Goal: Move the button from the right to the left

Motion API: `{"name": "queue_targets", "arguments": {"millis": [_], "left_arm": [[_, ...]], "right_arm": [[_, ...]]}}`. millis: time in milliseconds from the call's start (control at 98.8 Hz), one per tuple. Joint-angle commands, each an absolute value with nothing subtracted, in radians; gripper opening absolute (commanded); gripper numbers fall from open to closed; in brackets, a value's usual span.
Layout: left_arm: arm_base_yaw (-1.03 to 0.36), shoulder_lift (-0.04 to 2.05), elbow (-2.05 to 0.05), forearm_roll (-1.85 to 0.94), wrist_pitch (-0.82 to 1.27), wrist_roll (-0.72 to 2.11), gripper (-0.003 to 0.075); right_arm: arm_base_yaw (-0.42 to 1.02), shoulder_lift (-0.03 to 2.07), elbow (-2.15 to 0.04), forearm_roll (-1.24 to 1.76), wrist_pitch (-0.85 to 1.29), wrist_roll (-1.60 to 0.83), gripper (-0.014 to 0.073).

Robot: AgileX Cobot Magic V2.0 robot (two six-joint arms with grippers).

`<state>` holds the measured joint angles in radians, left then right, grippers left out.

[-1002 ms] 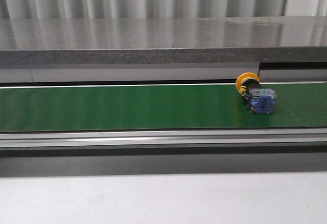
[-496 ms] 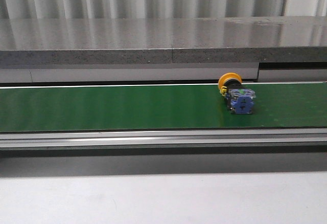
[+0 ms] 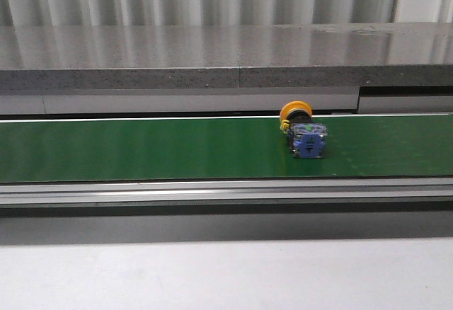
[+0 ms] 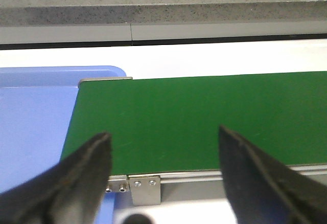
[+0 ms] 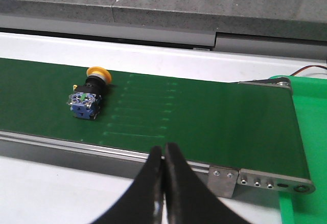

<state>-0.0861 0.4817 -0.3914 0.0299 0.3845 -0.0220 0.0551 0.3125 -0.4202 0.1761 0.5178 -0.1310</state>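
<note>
A: Item 1, button (image 3: 302, 131): lying on its side on belt (image 3: 141, 147), right of centre, yellow head toward far edge, blue block toward near edge.

B: Item 2, right claw (image 5: 163, 158): pinched closed, empty, off the near rail, well apart from button. Item 3, left claw (image 4: 162, 147): spread wide, empty, over belt's left end beside blue bin (image 4: 30, 106); button not seen there. Right arm judged nearer.

front: level, facing belt (image 3: 141, 147) | wrists: above, near opposite belt ends | shared: belt
</note>
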Motion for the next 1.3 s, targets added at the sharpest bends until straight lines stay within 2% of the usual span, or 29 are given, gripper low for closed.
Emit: {"name": "queue_targets", "arguments": {"millis": [0,182,486,850,1022,1286], "left_arm": [[-0.089,0.52,-0.424,0.02,0.249,-0.035,0.0599],[-0.089,0.576,-0.435,-0.02,0.165,-0.035,0.0598],[-0.089,0.746,-0.725,-0.06,0.477,-0.035,0.0598],[-0.097,1.114,-1.059,-0.346,0.842,0.048,0.0598],[-0.192,1.273,-1.183,-0.354,0.937,0.044,0.0598],[-0.378,1.481,-1.334,-0.345,0.951,-0.052,0.0596]], "right_arm": [[0.054,0.318,-0.444,0.188,0.437,-0.136,-0.0065],[0.054,0.318,-0.444,0.188,0.437,-0.136,-0.0065],[0.054,0.318,-0.444,0.188,0.437,-0.136,-0.0065],[0.054,0.318,-0.444,0.188,0.437,-0.136,-0.0065],[0.054,0.318,-0.444,0.188,0.437,-0.136,-0.0065],[0.054,0.318,-0.444,0.188,0.437,-0.136,-0.0065]]}}
